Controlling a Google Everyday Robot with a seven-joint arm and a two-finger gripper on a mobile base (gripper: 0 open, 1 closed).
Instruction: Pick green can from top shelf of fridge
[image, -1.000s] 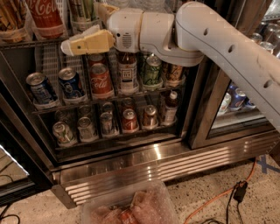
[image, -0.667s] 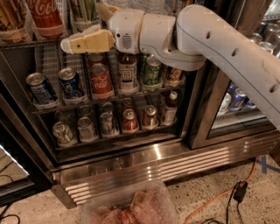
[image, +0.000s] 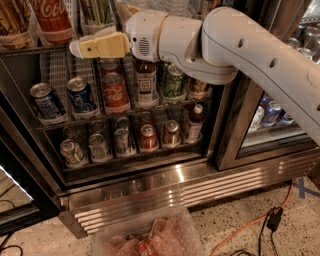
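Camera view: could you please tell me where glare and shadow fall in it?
In the camera view, glare streaks the steel base of the fridge; the lower racks lie in shadow; the end effector, at the front rail of the top shelf, is brightly lit.

1. Pale-yellow gripper on a white arm, right up at the top shelf's dark rail.
2. Green can: shiny green, pale vertical stripes.
3. Below, a red cola can and a blue can.
4. Orange cable on the speckled floor.
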